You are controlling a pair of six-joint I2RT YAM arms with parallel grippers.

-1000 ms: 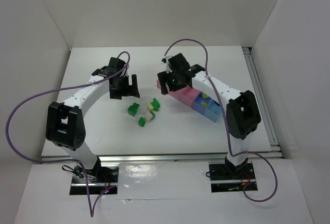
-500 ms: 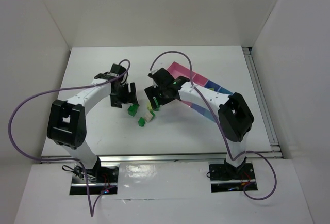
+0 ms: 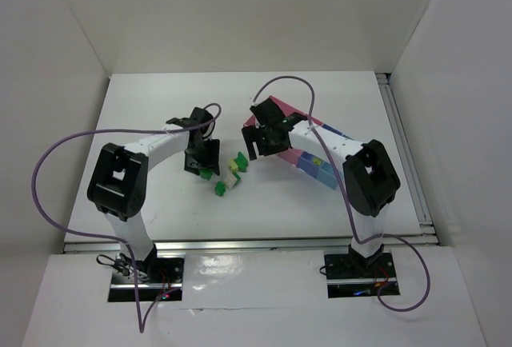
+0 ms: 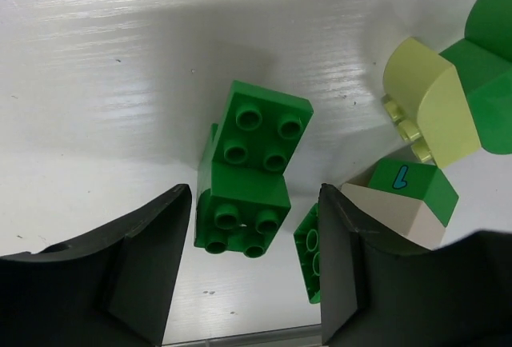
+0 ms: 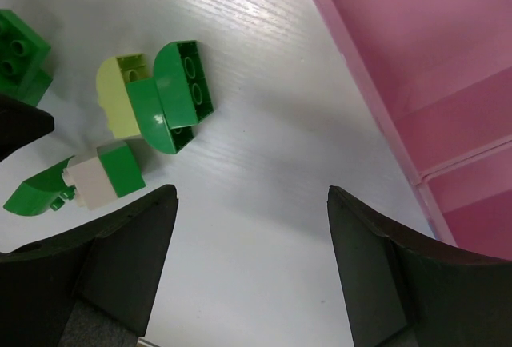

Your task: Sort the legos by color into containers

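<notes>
Left fingers [image 4: 148, 271] open astride a dark green lego [image 4: 254, 163], right fingers [image 5: 120, 263] open beside pink container [image 5: 416, 59]

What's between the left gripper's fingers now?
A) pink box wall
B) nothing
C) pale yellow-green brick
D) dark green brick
D: the left wrist view shows a dark green brick lying on the table inside the open left gripper; the yellow-green brick lies off to one side.

Legos [image 4: 254, 143] crowd left pincer [image 4: 256, 227]; container [image 5: 416, 59] flanks right pincer [image 5: 252, 235].
</notes>
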